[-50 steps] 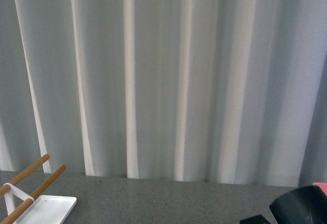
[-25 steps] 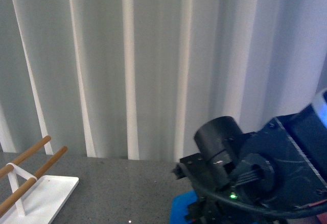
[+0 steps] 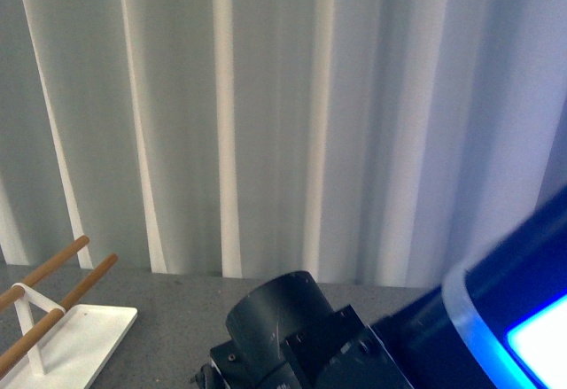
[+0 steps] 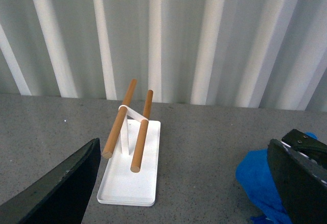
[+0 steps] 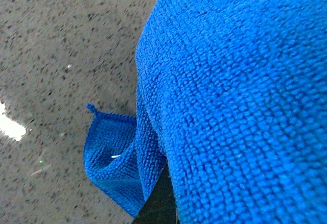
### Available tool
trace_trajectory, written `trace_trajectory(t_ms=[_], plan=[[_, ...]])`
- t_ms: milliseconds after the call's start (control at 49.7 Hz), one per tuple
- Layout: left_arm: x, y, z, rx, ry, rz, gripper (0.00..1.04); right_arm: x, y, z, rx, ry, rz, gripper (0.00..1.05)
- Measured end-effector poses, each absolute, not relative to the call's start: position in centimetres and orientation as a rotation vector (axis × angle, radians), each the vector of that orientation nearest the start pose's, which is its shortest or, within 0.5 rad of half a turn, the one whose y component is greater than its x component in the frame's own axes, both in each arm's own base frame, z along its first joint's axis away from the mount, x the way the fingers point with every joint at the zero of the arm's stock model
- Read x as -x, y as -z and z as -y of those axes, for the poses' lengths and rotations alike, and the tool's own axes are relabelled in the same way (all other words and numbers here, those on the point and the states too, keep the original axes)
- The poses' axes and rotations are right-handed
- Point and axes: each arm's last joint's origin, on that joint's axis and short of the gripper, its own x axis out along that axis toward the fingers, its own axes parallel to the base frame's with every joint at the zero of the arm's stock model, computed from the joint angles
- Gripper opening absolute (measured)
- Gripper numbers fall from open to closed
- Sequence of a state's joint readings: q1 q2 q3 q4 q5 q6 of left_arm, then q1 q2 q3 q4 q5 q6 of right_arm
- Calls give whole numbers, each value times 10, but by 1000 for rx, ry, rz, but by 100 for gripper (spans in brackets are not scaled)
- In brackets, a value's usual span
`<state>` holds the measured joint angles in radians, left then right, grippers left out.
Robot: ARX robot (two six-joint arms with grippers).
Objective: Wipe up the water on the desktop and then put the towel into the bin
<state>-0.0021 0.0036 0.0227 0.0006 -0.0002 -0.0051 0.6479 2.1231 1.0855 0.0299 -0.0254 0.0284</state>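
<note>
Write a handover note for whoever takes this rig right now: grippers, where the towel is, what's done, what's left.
Left gripper: open, empty, above the desktop, facing the tray.
Right gripper: hidden by the towel that fills its wrist view; open or shut cannot be told. Right arm reaches over the desktop.
Towel: bunched on the desktop by the right arm, apart from the tray.
Done: unclear; a bright patch beside the towel may be water or glare.
Left: finish wiping, then bin the towel; no bin in view.
</note>
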Motion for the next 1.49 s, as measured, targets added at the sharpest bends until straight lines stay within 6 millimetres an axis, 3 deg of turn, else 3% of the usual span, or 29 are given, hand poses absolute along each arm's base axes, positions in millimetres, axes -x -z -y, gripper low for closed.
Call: trace_trajectory(t_ms=[221, 322, 383, 483, 664, 846, 1107, 1228, 1329, 1490], plan=[[-96, -171, 0, 5, 2, 20, 98, -285, -86, -204, 260, -534, -973, 3], [-96, -171, 0, 5, 2, 20, 98, -282, -111, -173, 254, -455, -949, 3], [-96, -171, 0, 5, 2, 20, 98, -287, -140, -146, 247, -396, -904, 3], [-97, -171, 0, 5, 2, 19, 98, -296, -180, -118, 236, -334, -834, 3], [-96, -171, 0, 5, 2, 20, 98, -316, -287, -64, 265, -83, -667, 3], [-96, -171, 0, 5, 2, 20, 98, -320, -337, -24, 341, 181, -646, 3], [-96, -171, 0, 5, 2, 20, 98, -310, -375, 31, 393, 423, -627, 3], [-96, -171, 0, 5, 2, 20, 98, -299, -382, 52, 391, 464, -623, 3], [-96, -171, 0, 5, 2, 20, 98, -295, -376, 65, 393, 479, -628, 3], [-96, -171, 0, 5, 2, 20, 98, -300, -347, 78, 383, 460, -695, 3]])
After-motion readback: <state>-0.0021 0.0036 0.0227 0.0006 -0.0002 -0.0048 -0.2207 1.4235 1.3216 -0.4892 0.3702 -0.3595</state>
